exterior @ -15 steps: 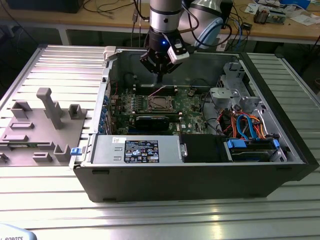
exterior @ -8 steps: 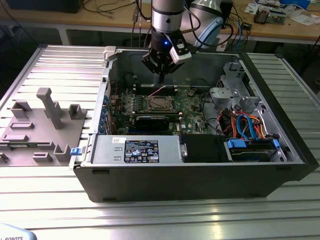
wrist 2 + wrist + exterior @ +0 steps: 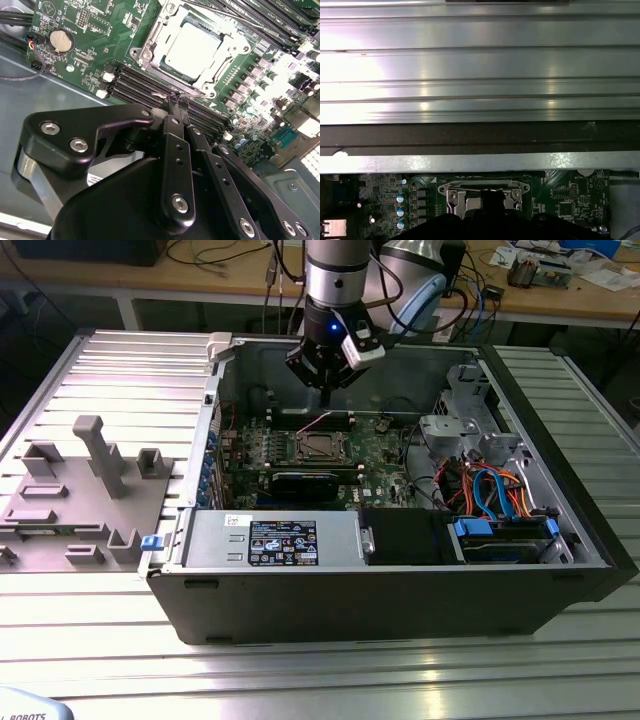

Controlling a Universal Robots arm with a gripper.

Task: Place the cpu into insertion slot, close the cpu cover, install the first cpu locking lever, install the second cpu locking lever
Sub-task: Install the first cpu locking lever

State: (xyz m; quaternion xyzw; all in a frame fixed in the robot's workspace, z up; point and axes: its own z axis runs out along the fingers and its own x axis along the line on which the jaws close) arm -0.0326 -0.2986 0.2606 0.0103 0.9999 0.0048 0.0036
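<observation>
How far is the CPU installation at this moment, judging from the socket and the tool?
Done, it seems: the cpu lies in the socket, and the cpu cover frames it, lying flat around it. In hand: the tool is empty, fingers together, tips above the board just beside the socket edge; in the exterior view it hangs over the motherboard. Left: I cannot tell whether either locking lever is latched.

Access, as we recorded it: computer case (image 3: 560, 540) lay open-topped, and the hand (image 3: 327, 380) hung in free air above the motherboard (image 3: 380, 445). Obstacles: drive cage (image 3: 460, 410) with cables (image 3: 490, 485) toward the exterior view's right; power supply (image 3: 270, 540) along the near wall; memory slots (image 3: 145, 85) beside the socket.
</observation>
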